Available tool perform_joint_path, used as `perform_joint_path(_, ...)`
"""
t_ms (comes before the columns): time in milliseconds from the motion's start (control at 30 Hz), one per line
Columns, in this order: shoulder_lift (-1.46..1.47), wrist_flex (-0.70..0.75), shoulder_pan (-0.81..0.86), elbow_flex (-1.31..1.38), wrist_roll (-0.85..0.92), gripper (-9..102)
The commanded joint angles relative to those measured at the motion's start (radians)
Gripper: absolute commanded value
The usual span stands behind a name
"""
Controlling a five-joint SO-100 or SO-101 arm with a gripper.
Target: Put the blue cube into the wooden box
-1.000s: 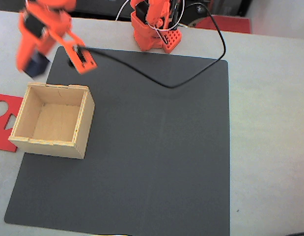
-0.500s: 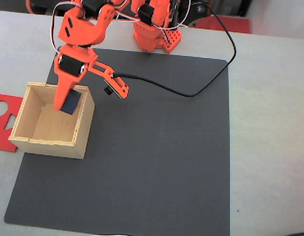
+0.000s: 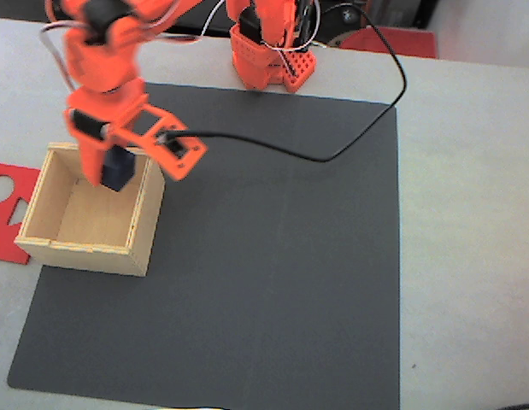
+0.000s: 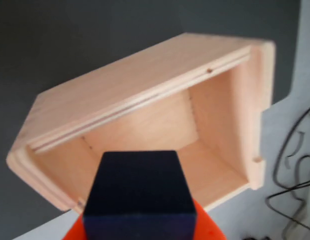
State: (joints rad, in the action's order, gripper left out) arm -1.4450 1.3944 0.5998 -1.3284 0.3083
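Observation:
The wooden box [image 3: 44,243] stands open-topped on the left edge of the black mat, its light plywood walls notched at the corners. My orange gripper [image 3: 110,171] hangs over the box's far half, shut on the blue cube [image 3: 118,168], a dark navy block held above the box floor. In the wrist view the blue cube [image 4: 139,192] sits at the bottom centre in my gripper [image 4: 139,225], with the wooden box [image 4: 129,85] open just beyond it. The fingertips themselves are mostly hidden by the cube.
A black mat [image 3: 281,273] covers most of the table. A flat red cut-out sheet [image 3: 3,213] lies left of the box. The arm's orange base [image 3: 268,51] stands at the back, and a black cable [image 3: 332,149] loops across the mat's far part.
The arm has swung from behind the box to over it, carrying the cube. In the last half second it shifted slightly left, keeping the cube above the box's far half.

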Motion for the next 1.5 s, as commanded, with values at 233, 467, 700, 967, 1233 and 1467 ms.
perform_joint_path(233, 0.305, 0.247, 0.103, 0.676, -0.051, 0)
perform_joint_path(467, 0.331, 0.140, 0.117, 0.699, -0.026, 0)
perform_joint_path(700, 0.471, 0.083, 0.117, 0.699, -0.035, 0)
perform_joint_path(967, 0.531, 0.060, 0.100, 0.701, -0.023, 0)
perform_joint_path(1233, 0.601, 0.055, 0.037, 0.701, -0.005, 0)
perform_joint_path(1467, 0.655, 0.078, -0.008, 0.701, 0.018, 0)
